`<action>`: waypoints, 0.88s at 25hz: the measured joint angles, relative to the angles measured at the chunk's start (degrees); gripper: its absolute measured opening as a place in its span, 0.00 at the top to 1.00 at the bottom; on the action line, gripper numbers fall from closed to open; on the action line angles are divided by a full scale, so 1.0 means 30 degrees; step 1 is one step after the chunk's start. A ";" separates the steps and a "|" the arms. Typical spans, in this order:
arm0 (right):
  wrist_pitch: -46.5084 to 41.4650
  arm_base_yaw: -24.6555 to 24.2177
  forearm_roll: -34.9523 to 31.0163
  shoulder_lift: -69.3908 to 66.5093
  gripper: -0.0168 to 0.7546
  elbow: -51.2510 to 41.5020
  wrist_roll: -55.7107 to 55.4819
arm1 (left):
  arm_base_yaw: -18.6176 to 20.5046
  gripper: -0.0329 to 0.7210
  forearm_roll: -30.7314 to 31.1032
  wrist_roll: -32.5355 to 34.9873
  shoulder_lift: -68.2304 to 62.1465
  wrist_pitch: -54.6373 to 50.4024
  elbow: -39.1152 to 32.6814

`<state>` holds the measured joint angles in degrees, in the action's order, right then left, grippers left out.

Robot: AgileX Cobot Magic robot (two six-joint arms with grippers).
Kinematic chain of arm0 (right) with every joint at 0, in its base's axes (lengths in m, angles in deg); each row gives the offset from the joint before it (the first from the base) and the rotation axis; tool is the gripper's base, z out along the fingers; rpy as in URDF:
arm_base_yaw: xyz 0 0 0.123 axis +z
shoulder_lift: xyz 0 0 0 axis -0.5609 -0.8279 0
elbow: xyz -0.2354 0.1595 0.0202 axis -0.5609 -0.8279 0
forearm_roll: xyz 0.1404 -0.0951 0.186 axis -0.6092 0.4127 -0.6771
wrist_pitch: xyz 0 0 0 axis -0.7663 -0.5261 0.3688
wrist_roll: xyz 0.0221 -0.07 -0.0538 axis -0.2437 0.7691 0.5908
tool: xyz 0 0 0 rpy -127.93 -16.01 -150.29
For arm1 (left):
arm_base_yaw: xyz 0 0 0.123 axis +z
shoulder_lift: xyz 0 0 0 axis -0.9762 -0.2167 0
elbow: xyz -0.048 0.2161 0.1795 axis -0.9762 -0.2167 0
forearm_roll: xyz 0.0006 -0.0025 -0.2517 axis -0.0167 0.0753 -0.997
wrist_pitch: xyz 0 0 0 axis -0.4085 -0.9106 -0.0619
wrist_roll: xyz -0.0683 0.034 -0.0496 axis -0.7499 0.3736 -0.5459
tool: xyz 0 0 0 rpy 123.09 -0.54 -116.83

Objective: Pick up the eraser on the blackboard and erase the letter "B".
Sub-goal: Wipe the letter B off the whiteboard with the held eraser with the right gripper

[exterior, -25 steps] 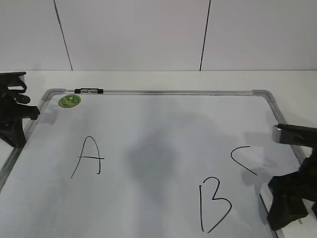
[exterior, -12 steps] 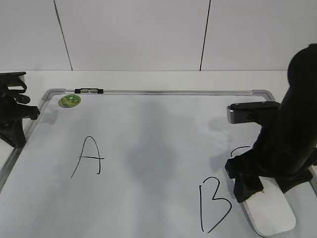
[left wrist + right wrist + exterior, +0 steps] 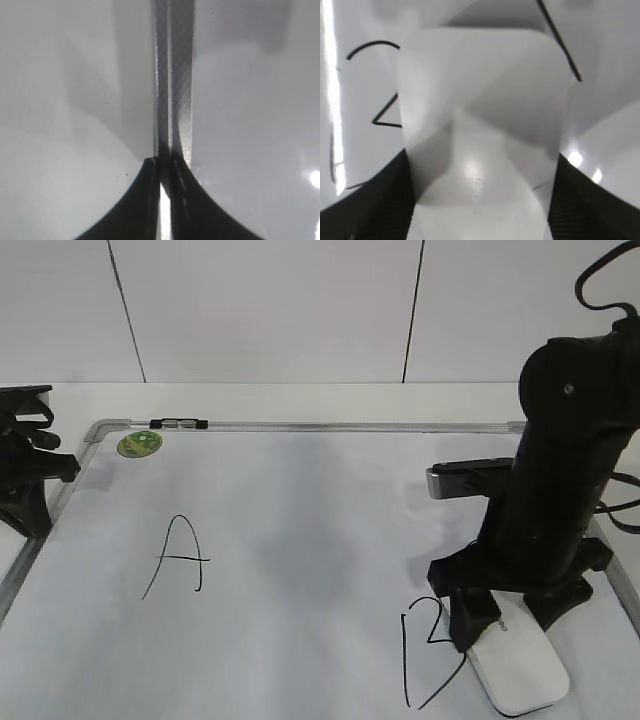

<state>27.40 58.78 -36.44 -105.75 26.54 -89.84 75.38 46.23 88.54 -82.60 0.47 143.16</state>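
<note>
While clamped by the right end effector (image 3: 512,625) | white rounded eraser (image 3: 520,668) overlaps letter "B" (image 3: 425,660) | left end effector (image 3: 164,175) pinched together

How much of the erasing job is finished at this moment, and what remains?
Done: the right gripper has the eraser between its jaws, resting on the blackboard. In hand: the eraser sits at the right side of the letter "B", whose right-hand loops look partly gone or covered. Left: the B's vertical stroke and lower loop remain. The left gripper waits at the frame.
</note>
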 joint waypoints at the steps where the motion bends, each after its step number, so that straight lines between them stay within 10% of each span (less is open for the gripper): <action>1: 0.0090 0.0000 -0.0518 -0.0096 0.30 0.0032 0.0390 | 0.0000 0.93 0.0000 0.0000 0.0000 0.0000 0.0000; 22: 0.1311 0.5737 -0.3781 -0.1079 0.30 0.1418 0.1077 | 0.0000 0.93 -0.0223 0.0000 0.0000 -0.0032 0.0000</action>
<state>31.33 75.99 -47.78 -108.99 30.79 -86.61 75.38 45.56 88.54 -82.60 0.38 143.16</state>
